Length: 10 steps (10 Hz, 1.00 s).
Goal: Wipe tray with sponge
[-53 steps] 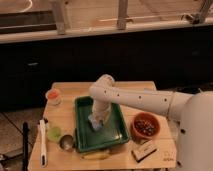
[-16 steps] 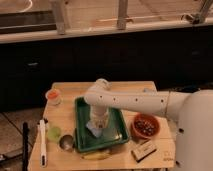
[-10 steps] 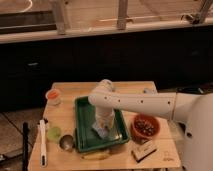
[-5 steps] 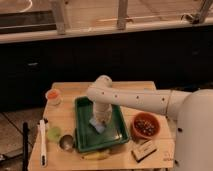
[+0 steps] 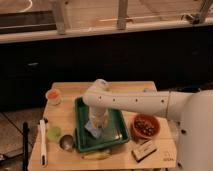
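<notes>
Bench (image 5: 64,114): pale wood top, warm dim light, standing in front of a dark wall (image 5: 125,57).
Room: a pale ledge (image 5: 100,31) runs above the dark wall, with upright posts (image 5: 60,15) rising from it.
Tray (image 5: 79,122): dark green, lying mid-bench with its long side running away from the camera.
Sponge (image 5: 92,129): pale blue, inside the tray towards its near left part, right under the pincer.
Pincer (image 5: 98,122): lowered into the tray at the sponge; it is closed.
Arm (image 5: 142,103): white, reaching in from the right across the tray.
Bowl (image 5: 145,126): orange-brown, just beside the tray's right rim.
Block (image 5: 144,150): tan and white, near the bench's front edge.
Left side: an orange cup (image 5: 53,96) at the back, a green cup (image 5: 54,132) nearer the front.
</notes>
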Each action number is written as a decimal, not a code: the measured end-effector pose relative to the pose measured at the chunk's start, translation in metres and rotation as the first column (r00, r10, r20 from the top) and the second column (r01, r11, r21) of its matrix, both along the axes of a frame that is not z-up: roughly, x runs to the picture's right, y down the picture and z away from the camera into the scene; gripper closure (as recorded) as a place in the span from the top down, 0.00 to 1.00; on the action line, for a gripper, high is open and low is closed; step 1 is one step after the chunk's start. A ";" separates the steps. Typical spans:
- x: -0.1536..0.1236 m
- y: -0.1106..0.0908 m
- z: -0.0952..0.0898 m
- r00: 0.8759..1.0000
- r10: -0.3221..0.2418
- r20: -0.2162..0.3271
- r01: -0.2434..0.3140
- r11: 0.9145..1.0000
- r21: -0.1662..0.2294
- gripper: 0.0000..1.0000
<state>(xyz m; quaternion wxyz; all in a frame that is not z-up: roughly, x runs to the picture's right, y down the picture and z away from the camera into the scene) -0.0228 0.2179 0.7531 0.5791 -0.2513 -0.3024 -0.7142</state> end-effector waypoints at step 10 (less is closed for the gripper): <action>-0.009 -0.033 0.025 1.000 -0.013 0.027 0.012 0.999 0.031 0.03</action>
